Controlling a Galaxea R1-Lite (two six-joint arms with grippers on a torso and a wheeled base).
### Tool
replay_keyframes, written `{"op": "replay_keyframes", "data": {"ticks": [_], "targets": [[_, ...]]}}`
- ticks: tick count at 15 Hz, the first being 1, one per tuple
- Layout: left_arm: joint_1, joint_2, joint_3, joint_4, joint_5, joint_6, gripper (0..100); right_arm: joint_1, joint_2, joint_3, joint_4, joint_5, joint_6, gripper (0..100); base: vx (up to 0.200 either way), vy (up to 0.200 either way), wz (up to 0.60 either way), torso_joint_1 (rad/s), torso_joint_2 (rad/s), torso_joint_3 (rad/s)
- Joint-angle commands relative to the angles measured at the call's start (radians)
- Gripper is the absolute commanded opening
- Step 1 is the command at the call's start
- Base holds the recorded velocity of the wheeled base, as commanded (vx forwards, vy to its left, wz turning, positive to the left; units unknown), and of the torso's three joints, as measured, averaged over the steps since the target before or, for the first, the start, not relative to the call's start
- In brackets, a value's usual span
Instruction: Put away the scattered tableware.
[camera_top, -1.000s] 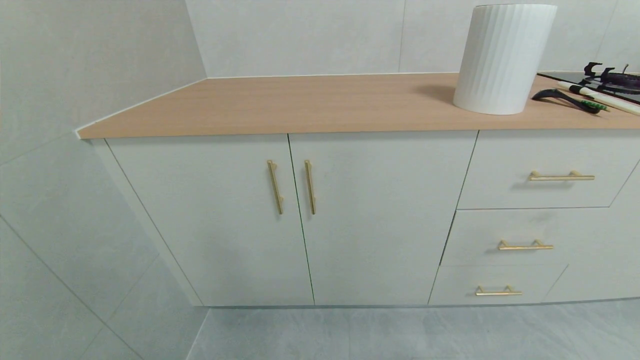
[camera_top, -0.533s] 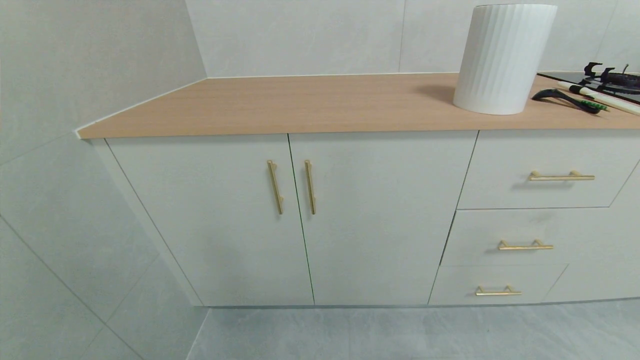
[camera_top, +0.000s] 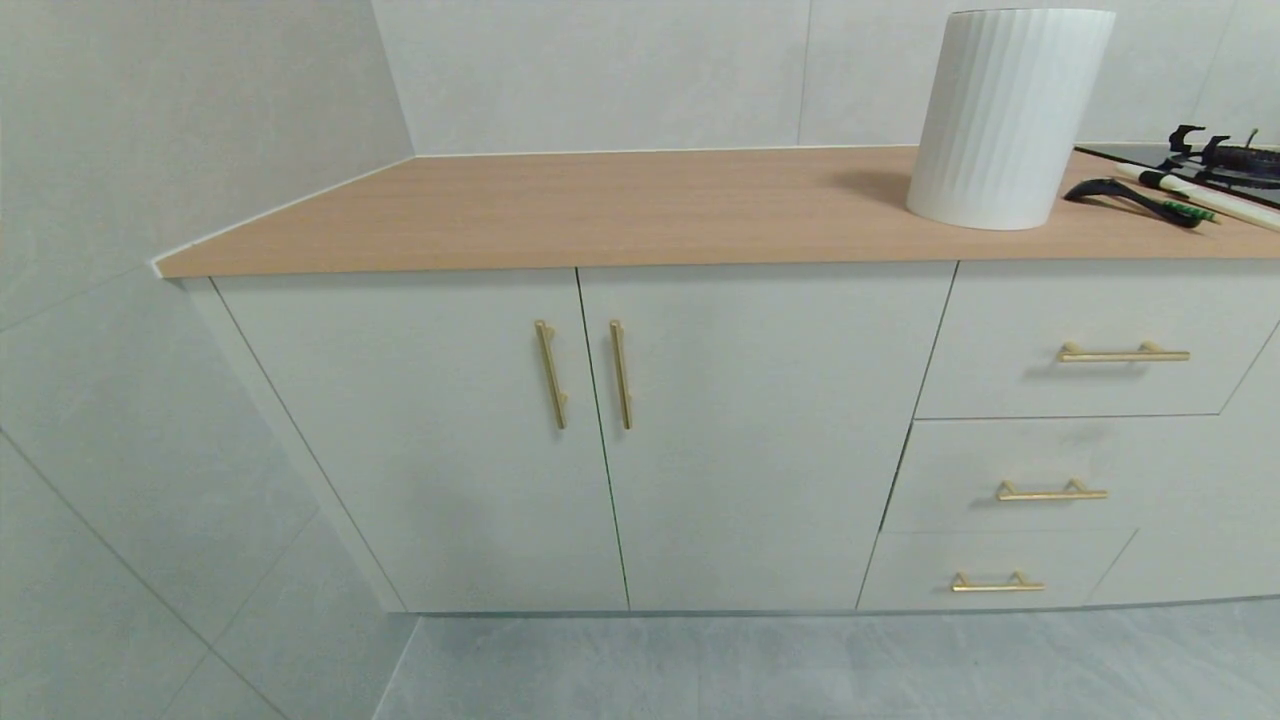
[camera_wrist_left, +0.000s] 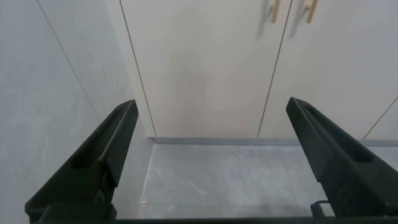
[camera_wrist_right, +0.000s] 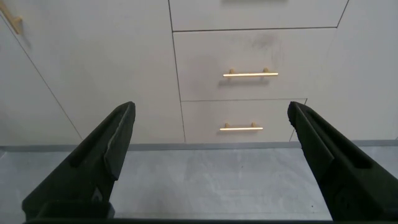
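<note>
On the wooden countertop (camera_top: 620, 205) at the far right lie a black ladle-like utensil (camera_top: 1132, 196) and a thick pale utensil (camera_top: 1200, 195) with a black band, beside a tall white ribbed holder (camera_top: 1005, 115). My left gripper (camera_wrist_left: 211, 162) hangs open low before the cabinet doors, nothing between its fingers. My right gripper (camera_wrist_right: 211, 162) is open too, facing the lower drawers, holding nothing.
White cabinet with two doors and gold handles (camera_top: 585, 372), and three drawers (camera_top: 1090, 350) on the right. A dark stovetop with black pan supports (camera_top: 1215, 155) sits at the far right. Tiled wall stands on the left, grey floor (camera_top: 800, 665) below.
</note>
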Motion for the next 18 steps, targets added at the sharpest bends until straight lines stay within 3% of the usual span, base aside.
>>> {"op": "replay_keyframes", "data": {"ticks": [1, 15, 18], "targets": [[0.001, 0.001, 0.000, -0.001, -0.001, 0.001, 100, 0.000, 0.002, 0.000, 0.001, 0.000, -0.001, 100, 0.000, -0.200, 0.00, 0.012, 0.00, -0.002], [0.001, 0.001, 0.000, -0.001, 0.001, -0.005, 100, 0.000, 0.002, 0.000, 0.001, 0.000, -0.001, 100, 0.000, -0.200, 0.00, 0.003, 0.00, 0.002], [0.001, 0.001, 0.000, -0.001, 0.001, -0.007, 100, 0.000, 0.002, 0.000, 0.001, 0.000, -0.001, 100, 0.000, 0.000, 0.00, 0.000, 0.00, 0.000]]}}
